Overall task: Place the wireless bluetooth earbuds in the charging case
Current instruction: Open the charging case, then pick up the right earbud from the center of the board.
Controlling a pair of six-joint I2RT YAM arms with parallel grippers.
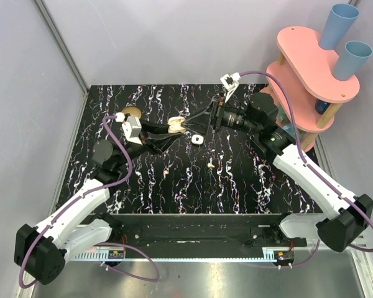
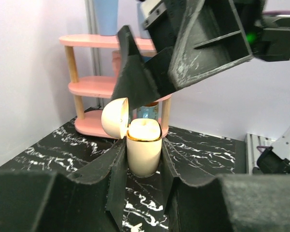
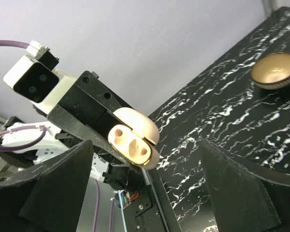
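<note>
1. We see the charging case (image 2: 144, 147) pinched upright at its sides by the left gripper (image 1: 168, 130). It is lifted off the table (image 1: 143, 186), at about 11 o'clock from the table's middle in the top view.
2. Its lid is swung open toward 9 o'clock in the left wrist view. The right wrist view shows both tan sockets empty.
3. The right gripper (image 1: 198, 125) hangs just beside the case at its 3 o'clock. Its fingers are spread wide and carry nothing.
4. We take two tiny pale pieces on the table to be the wireless bluetooth earbuds. One is cream, between 7 and 8 o'clock of the middle. The other is cream (image 1: 211, 165), at about 5 o'clock. Both are too small for us to confirm their shape.
5. We judge the nearest risk to be the right fingertips brushing the open lid. That could snap it closed or twist the case in its side-only grip.
6. The buds look hard to pick. They are small and smooth on a glossy top, so closing fingers could flick one away, perhaps toward the brass bowl (image 3: 275, 70) at 10 o'clock.
7. A bud held crooked, or brought to the wrong socket, would likely jam or sit proud.
8. We can read no brand, label or writing on the case or the arms.
</note>
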